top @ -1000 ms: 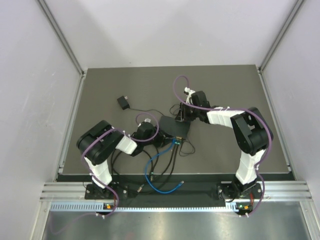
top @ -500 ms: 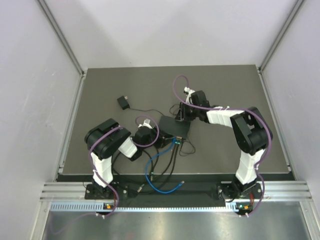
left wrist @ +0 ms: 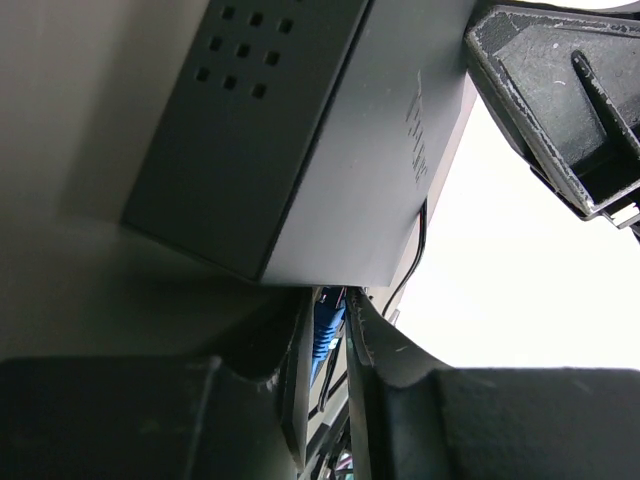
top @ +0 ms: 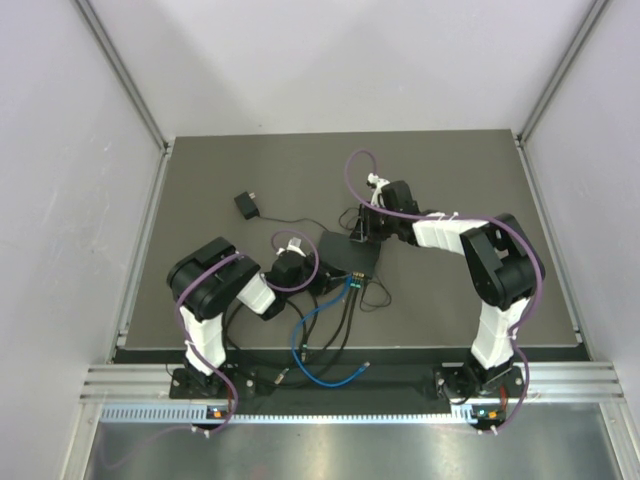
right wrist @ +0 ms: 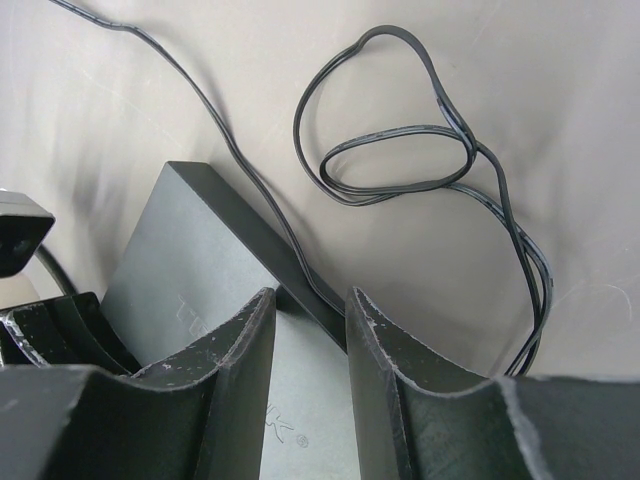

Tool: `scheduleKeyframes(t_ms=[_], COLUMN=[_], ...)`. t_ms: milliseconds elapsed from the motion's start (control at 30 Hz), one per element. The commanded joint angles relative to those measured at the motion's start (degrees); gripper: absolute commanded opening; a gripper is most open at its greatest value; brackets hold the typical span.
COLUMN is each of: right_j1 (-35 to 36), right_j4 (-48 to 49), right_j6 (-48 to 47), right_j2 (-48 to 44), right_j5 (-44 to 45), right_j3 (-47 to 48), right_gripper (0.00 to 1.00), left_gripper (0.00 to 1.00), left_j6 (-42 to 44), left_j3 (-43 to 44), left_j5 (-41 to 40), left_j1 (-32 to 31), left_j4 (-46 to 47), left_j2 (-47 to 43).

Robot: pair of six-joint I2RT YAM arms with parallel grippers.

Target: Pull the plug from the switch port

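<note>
Though pressed into the lid of the black box (top: 346, 252), cannot read most of the raised letters (right wrist: 283, 432); only what looks like a last K with a tiny ring mark. Lies flat on the counter (top: 450, 180). Has the switch port (top: 353, 279) in its near edge, blue plug (left wrist: 325, 335) right there. Left end effector (left wrist: 327, 305) at the blue plug, fingers close together. Right end effector (right wrist: 310, 298) over the far corner, narrow gap; cannot tell if holding.
</note>
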Motion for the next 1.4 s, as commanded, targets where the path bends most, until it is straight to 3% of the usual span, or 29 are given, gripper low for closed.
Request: scheduleKeyframes(t_ms=[0,200,233,267,300,467,533,667,767,833,1033,1100,1367], right_j1=[2.95,2.95,3.03,3.12,3.12,3.56,4.17,4.7,5.05,5.23,5.67,5.85,14.36], right_j4=[-6.34,-6.43,-6.35,-6.26,-6.34,-13.27,-18.0,-21.63,-22.16,-24.09,-27.17,-28.22,-24.98], right_j6=[-0.57,-0.66,-0.75,-0.84,-1.01,-4.08,-5.57,-6.46,-7.16,-8.04,-11.12,-11.39,-14.2], right_j2=[1.88,1.61,1.27,0.39,-0.14,-4.17,-7.76,-14.18,-17.09,-17.72,-19.4,-18.34,-14.22], right_j5=[-3.1,-2.92,-2.66,-2.48,-2.05,3.13,10.4,11.41,5.7,7.79,10.17,11.4,19.83], right_j3=[0.18,0.27,0.1,-0.34,-0.43,0.96,1.85,1.24,-1.92,-2.54,-3.34,-2.81,-2.54], right_gripper=[0.33,0.33,0.34,0.34,0.36,0.49,0.57,0.66,0.65,0.62,0.45,0.36,0.36], left_gripper=[0.19,0.13,0.1,0.0,0.0,0.0,0.0,0.0,0.0,0.0,0.0,0.0,0.0], left_j6=[0.7,0.44,0.61,0.61,0.79,1.58,2.28,2.55,2.46,2.98,5.71,6.32,6.41], left_j3=[1.47,1.38,1.38,1.47,1.56,1.12,1.56,2.35,2.44,2.18,2.53,2.79,3.58], left_j5=[-8.23,-8.76,-8.85,-8.76,-8.93,-8.41,-7.44,-5.77,-4.72,-4.54,-2.17,-1.2,1.17], left_j1=[0.8,0.8,0.8,0.8,0.8,0.88,0.97,1.15,1.41,1.58,2.73,2.99,3.69], left_j4=[-6.5,-5.79,-6.23,-6.76,-7.11,-6.85,-6.94,-6.24,-5.01,-5.18,-7.11,-7.37,-7.46], left_j2=[2.06,2.5,2.41,2.5,2.5,3.2,3.73,5.48,6.37,6.11,5.84,6.1,7.33])
